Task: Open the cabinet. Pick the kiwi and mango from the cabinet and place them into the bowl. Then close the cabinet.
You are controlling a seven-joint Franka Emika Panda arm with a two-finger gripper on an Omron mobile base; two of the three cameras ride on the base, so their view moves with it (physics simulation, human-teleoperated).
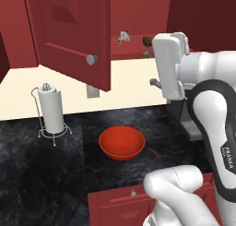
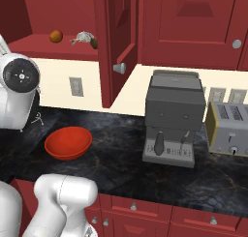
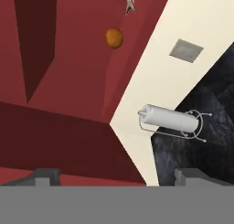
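Since the cabinet (image 2: 116, 42) door's already swung out, the gripper (image 3: 116, 175), jaws wide apart w/ nothing in them, could clip it going in. Mango (image 3: 114, 38), smooth orange oval, sits at 12 o'clock in hand view. Glossy round bowl (image 1: 121, 143) waits on the counter.

Glossy bowl (image 1: 121, 143), polished marble counter (image 1: 37, 174)

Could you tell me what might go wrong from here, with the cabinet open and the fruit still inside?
The open dark red cabinet door juts out over the counter, so the arm may clip it when reaching in.

A small grey object lies between the orange-yellow mango and the dark kiwi, so the open gripper could knock it.

The shallow orange-red bowl may let dropped fruit roll out.
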